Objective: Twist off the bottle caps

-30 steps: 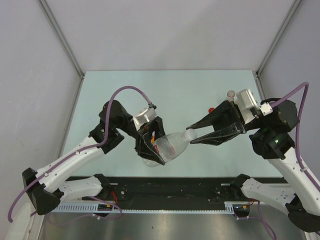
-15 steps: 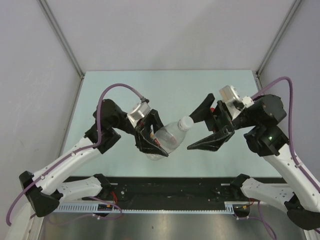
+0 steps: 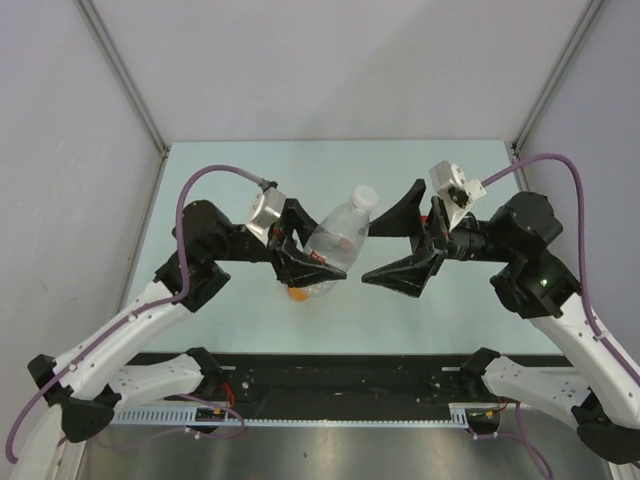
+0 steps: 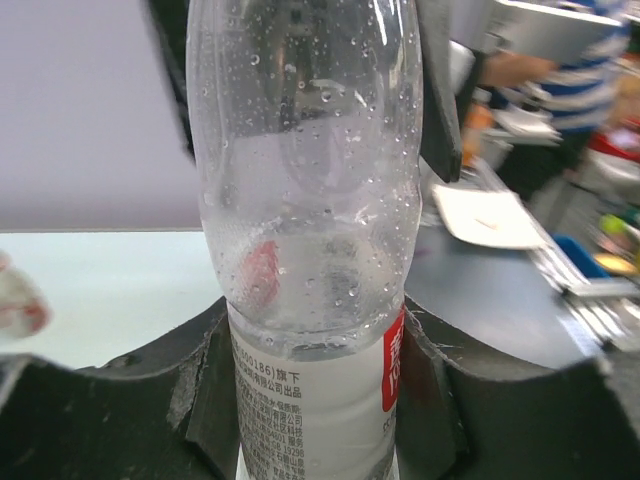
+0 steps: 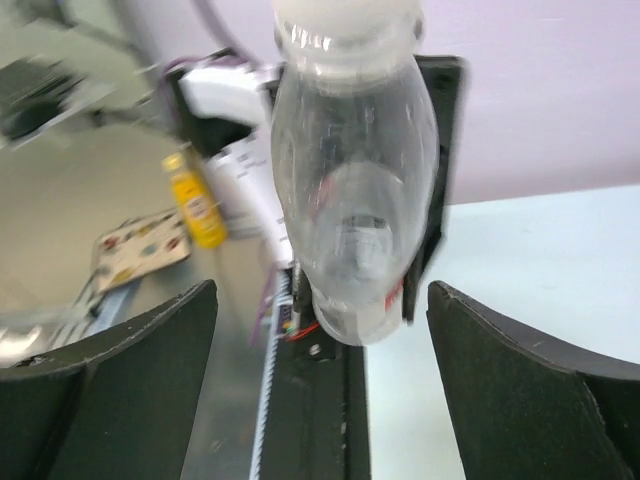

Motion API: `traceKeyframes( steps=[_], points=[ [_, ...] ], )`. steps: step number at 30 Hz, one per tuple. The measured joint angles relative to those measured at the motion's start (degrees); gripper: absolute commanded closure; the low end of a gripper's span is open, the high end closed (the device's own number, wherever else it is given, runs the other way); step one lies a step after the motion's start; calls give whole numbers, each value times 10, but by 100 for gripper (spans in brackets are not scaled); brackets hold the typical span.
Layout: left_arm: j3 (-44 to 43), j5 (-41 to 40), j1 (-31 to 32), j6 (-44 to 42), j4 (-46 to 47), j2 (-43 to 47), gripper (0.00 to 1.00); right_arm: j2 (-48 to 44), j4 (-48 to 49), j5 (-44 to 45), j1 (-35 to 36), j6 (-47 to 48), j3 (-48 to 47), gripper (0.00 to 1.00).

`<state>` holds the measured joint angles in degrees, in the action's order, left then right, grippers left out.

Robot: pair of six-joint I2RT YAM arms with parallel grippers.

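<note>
Clear bottle (image 3: 335, 240) aloft over the table (image 3: 450, 170), white cap (image 3: 366, 196) on and pointing away.
Could spin or slip in the left gripper (image 3: 312, 262), clenched round its lower body, if twisted hard. Could be missed by the right gripper (image 3: 372, 255), splayed wide just beside it, reaching in level, lined up below the cap.

A lab: grey panelled booth (image 3: 350, 60) around a pale table (image 3: 330, 165).
</note>
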<state>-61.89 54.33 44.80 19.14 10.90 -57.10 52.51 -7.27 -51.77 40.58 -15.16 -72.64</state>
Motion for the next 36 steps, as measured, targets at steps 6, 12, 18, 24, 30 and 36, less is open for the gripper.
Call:
traceKeyframes(
  steps=[6,12,18,24,30,36],
  points=[
    [3,-188,1,-47,-42,45,100,-25,-27,188,5,-4,0,14],
    [24,-422,54,-104,-79,46,100,-24,-28,380,36,-59,0,15],
    [51,-653,139,-158,-103,6,100,-14,-10,517,75,-101,0,13],
    [80,-793,176,-198,-107,-7,100,6,-6,601,85,-125,0,13],
    [80,-878,206,-231,-80,-22,100,30,-6,654,92,-149,0,16],
    [80,-908,229,-251,-70,-42,100,46,1,674,92,-161,0,17]
  ],
)
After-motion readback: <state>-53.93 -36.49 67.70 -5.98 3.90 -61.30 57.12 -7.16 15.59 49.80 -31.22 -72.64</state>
